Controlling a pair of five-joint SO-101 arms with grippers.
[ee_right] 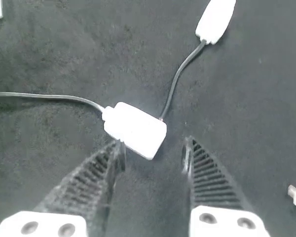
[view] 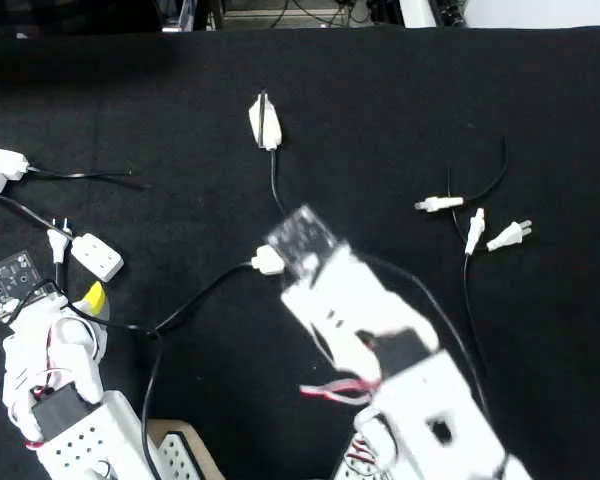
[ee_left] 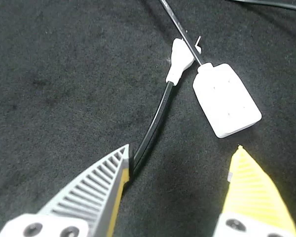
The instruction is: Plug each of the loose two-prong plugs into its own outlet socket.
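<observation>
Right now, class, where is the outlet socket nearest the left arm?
In the high view the outlet socket lies at the left, beside a loose two-prong plug, just ahead of the left gripper.

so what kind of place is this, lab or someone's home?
Probably a robotics test bench: black cloth-covered table, two white robot arms, loose plugs and outlet sockets laid out.
</observation>
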